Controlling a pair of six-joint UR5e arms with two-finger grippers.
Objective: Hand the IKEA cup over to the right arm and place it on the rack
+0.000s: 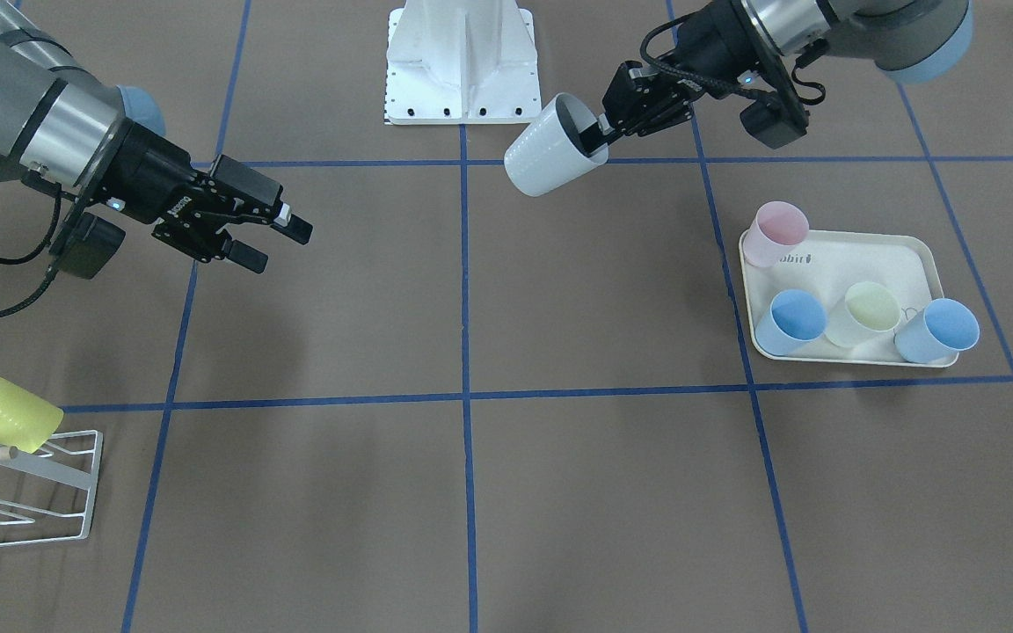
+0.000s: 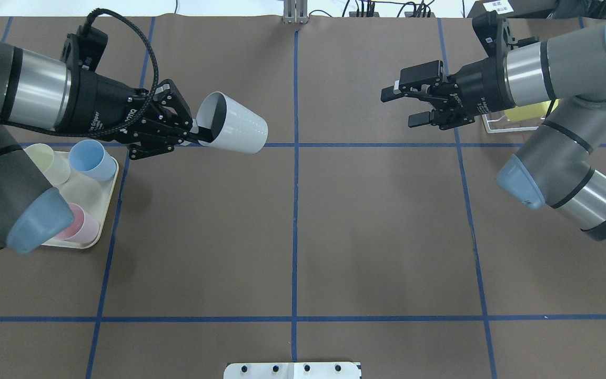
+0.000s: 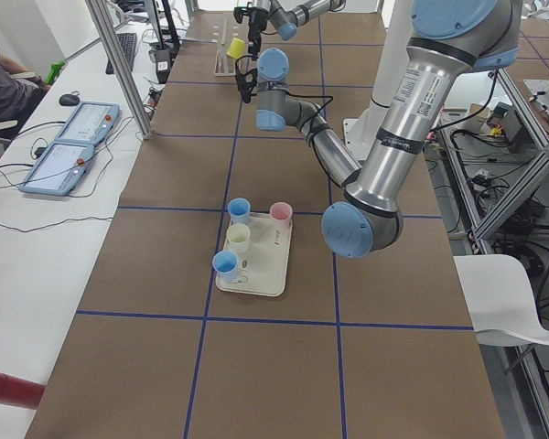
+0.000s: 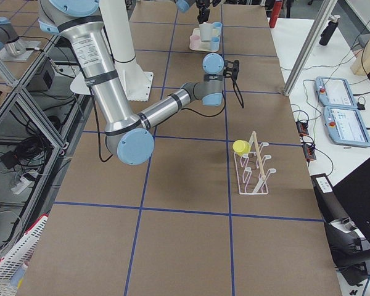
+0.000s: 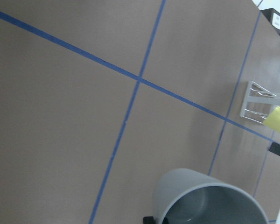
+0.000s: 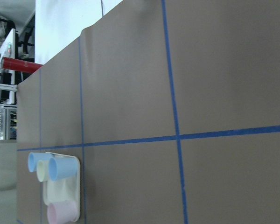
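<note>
Left tool [image 2: 199, 136]: clamped on the rim of the white cup [image 2: 235, 131], one finger inside the mouth; cup tipped sideways above the worktop [image 2: 292, 237], base toward the right arm. Right tool [image 2: 402, 107]: spread wide, holding nothing, well apart from the cup. Rack [image 1: 23, 488]: at the worktop's edge on the right arm's side, bearing a yellow cup [image 1: 3, 413]. Tray [image 1: 915, 255]: pink cup [image 1: 777, 230], pale yellow cup [image 1: 867, 312], two blue cups [image 1: 795, 321].
</note>
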